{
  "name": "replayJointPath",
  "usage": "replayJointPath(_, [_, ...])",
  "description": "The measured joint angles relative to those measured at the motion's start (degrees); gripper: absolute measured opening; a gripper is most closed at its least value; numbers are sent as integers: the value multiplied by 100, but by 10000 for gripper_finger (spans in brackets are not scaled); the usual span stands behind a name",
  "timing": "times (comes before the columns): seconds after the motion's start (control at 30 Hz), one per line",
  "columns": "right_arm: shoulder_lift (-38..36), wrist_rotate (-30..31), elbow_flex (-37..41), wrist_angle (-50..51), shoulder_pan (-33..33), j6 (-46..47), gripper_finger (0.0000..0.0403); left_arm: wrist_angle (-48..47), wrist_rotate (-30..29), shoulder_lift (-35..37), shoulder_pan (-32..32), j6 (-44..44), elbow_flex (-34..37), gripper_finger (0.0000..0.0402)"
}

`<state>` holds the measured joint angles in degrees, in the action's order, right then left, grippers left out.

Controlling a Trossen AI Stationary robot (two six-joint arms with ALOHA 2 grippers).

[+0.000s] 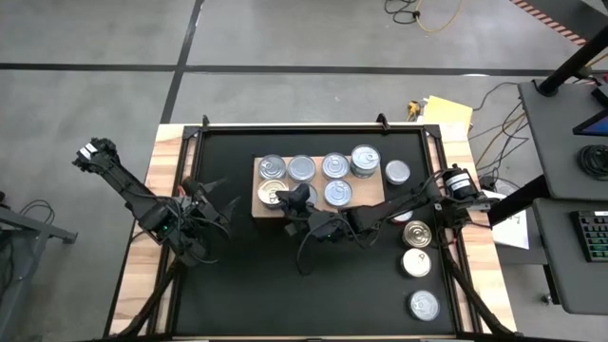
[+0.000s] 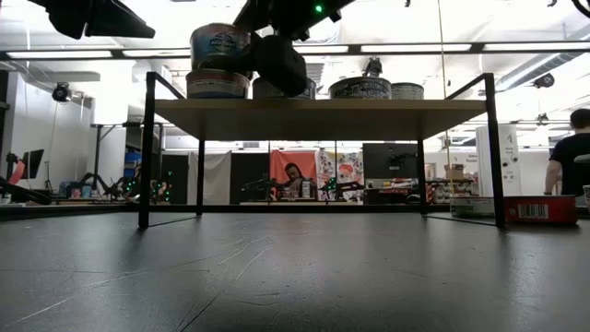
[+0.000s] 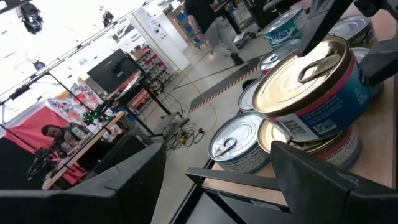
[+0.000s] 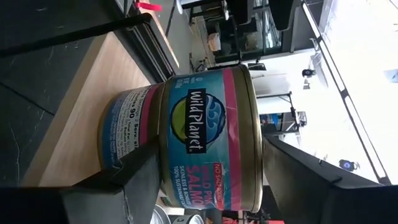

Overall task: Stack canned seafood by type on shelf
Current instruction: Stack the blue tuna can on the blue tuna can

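The shelf (image 1: 375, 197) is a light-wood board on black legs in the middle of the black mat. Several cans of seafood stand on it. At its near left corner a gold-lidded salmon can (image 4: 205, 118) sits on top of another can (image 4: 127, 134), level in the low view (image 2: 219, 46). My right gripper (image 4: 211, 152) reaches in level from the table's right, open, one finger beyond the upper can's lid and the other by its base. My left gripper (image 3: 217, 149) hangs open over the table's left side, holding nothing. My right gripper stands about the upper salmon can. A narrow gap shows between one finger (image 4: 311, 180) and the lid rim (image 4: 258, 124). The other finger (image 4: 134, 183) overlaps the can's base in the picture, and I cannot tell whether it touches. The can rests on the can below.
Several loose cans lie on the mat right of the shelf (image 1: 397, 172), (image 1: 416, 234), (image 1: 424, 305). Open mat lies in front of the shelf. People and desks show in the room beyond the table.
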<state>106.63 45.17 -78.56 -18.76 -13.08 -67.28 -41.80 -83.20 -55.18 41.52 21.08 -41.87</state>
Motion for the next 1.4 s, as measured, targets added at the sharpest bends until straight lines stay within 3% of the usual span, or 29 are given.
replayJointPath(1.2, [0,33,-271,96,140,1164,341,-1,17,0,0,44,0,273])
replayJointPath(1.4, [0,-15,-519,649,140,1581,354,-2,17,0,0,44,0,273])
